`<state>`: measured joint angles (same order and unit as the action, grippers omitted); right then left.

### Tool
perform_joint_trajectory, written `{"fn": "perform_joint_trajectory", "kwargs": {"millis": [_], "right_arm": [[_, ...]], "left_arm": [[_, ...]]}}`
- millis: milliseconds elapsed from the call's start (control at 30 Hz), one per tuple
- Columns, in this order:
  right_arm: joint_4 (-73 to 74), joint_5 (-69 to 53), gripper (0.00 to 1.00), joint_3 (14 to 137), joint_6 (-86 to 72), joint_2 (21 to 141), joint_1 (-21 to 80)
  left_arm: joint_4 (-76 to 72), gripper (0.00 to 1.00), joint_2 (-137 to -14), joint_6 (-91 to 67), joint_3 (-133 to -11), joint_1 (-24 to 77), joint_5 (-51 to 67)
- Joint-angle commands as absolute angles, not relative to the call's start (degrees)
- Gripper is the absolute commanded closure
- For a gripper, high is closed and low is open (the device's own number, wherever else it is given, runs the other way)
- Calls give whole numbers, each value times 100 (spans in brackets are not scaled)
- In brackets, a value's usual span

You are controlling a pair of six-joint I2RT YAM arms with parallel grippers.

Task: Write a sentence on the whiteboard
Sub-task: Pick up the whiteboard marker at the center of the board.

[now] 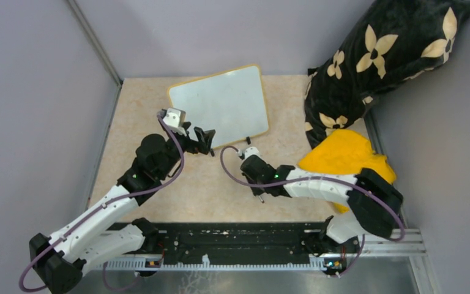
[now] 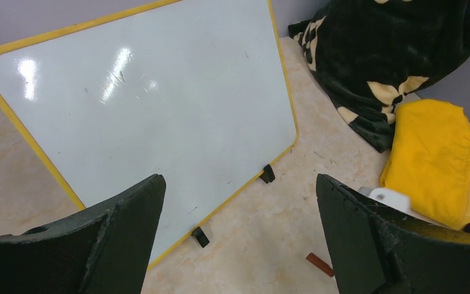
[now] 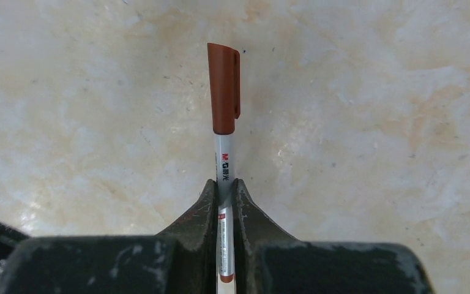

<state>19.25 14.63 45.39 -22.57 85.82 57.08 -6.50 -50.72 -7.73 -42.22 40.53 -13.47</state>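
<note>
Both arms are the same build: the left arm [image 1: 95, 214] and right arm [image 1: 318, 182] have white shell links with chunky black joint housings in between. A purple cable [image 1: 180, 160] loops along each one. Each has a tiny green light [image 1: 136, 176] on a black joint, plus little orange ones down by the bases. The left wrist has a small white box [image 1: 172, 116] on it. The left gripper [image 2: 238, 180] has thick, matte black, wedge-shaped fingers [image 2: 128, 226]. The right gripper [image 3: 224, 187] is pretty scuffed, with pale scratches all over.

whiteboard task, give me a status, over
Left gripper open by the whiteboard. Right gripper shut on a capped marker. Whiteboard blank, nothing on it.
</note>
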Motion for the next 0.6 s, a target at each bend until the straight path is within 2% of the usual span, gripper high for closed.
{"fn": "perform_joint_trajectory", "kwargs": {"millis": [0, 233, 367, 567], "right_arm": [[1206, 1652, 100, 4347, -2215, 7096, 5668], [426, 1459, 100, 3957, -2176, 5435, 5718], [-172, 1226, 100, 3713, -2175, 4655, 5726], [-549, 861, 100, 3720, -2111, 4240, 5730]], "left_arm": [[-840, 1, -4957, -846, -4120, 4083, -1412], [-1387, 1, -4784, -1293, -3899, 4078, -1055], [-1608, 1, -4800, -1866, -4067, 4079, -181], [-1655, 1, -5217, -2863, -4491, 4082, 1168]]}}
